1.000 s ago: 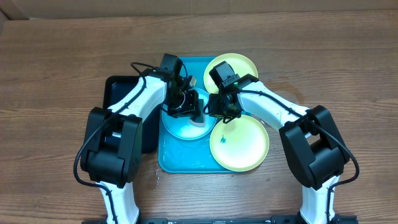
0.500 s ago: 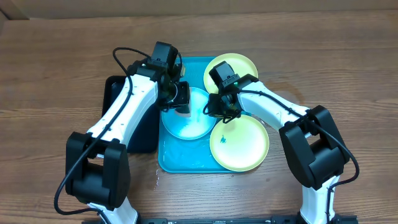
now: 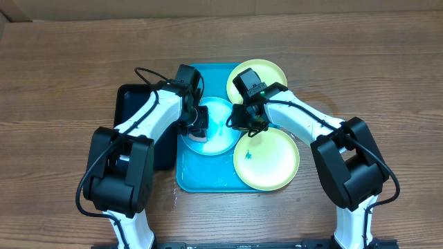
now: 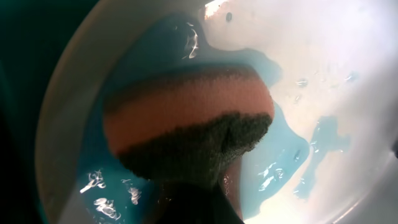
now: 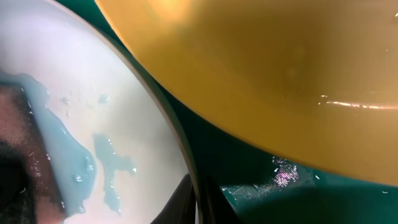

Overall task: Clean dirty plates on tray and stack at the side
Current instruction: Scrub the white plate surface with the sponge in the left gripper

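Note:
The turquoise tray (image 3: 208, 173) holds a wet light blue plate (image 3: 218, 138) and a yellow-green plate (image 3: 270, 162) with a small dark smudge. A second yellow-green plate (image 3: 259, 77) lies at the tray's far right corner. My left gripper (image 3: 197, 124) is shut on an orange sponge with a dark scouring side (image 4: 186, 130) and presses it on the blue plate (image 4: 323, 50). My right gripper (image 3: 239, 119) is shut on that plate's right rim (image 5: 193, 186), with a yellow-green plate (image 5: 280, 74) just beyond it.
A narrow black tray (image 3: 135, 124) lies left of the turquoise tray, under my left arm. Bluish water pools on the blue plate. Brown wooden table (image 3: 62, 83) surrounds both trays.
My left gripper has slid the sponge across the blue plate, first toward the far left, then back toward me. The right gripper has kept its hold on the rim without moving.

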`<state>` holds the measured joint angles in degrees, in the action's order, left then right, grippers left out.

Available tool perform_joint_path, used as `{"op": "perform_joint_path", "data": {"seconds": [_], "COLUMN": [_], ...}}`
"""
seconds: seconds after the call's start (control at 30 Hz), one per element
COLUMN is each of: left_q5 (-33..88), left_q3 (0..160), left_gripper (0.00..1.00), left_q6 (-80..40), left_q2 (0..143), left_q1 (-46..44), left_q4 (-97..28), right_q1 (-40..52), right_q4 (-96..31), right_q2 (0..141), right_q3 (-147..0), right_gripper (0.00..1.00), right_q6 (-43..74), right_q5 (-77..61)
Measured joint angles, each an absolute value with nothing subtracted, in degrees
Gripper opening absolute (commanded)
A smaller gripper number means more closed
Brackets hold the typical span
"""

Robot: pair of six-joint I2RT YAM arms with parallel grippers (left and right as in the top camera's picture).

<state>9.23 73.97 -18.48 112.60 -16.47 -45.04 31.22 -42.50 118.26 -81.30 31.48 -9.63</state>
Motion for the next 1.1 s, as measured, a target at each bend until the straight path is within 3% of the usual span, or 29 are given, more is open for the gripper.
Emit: {"op": "perform_joint_path", "data": {"seconds": [0.3,0.47,0.8,1.1], "left_q5": [25.7,29.1,17.8,9.5], "left_q3": [75.2,79.4,80.9,76.3], "left_gripper": [0.04,0.04,0.04,0.04], "left_q6": [-16.3,-16.1,-16.1,-16.1], "left_q2": [113.8,113.3,110.0,110.0], "left_q1": [-15.8,-15.7,-15.7,-15.7], "left_q4": [-43.6,-45.9,-50.9,-46.0], "right_q1": [31.1,31.2,31.2,31.2], "right_q4": [-42.7,-42.5,-42.5,-42.5], "right_q2": [118.3,118.3,118.3,118.3], "right_q3": [-81.3,-81.3,-81.3,-81.3], "right_gripper": [0.07,0.07,0.07,0.08], "right_q6": [31.5,31.5,31.5,31.5], "right_q5": [-8.8,-9.3,-9.7,-9.7]}}
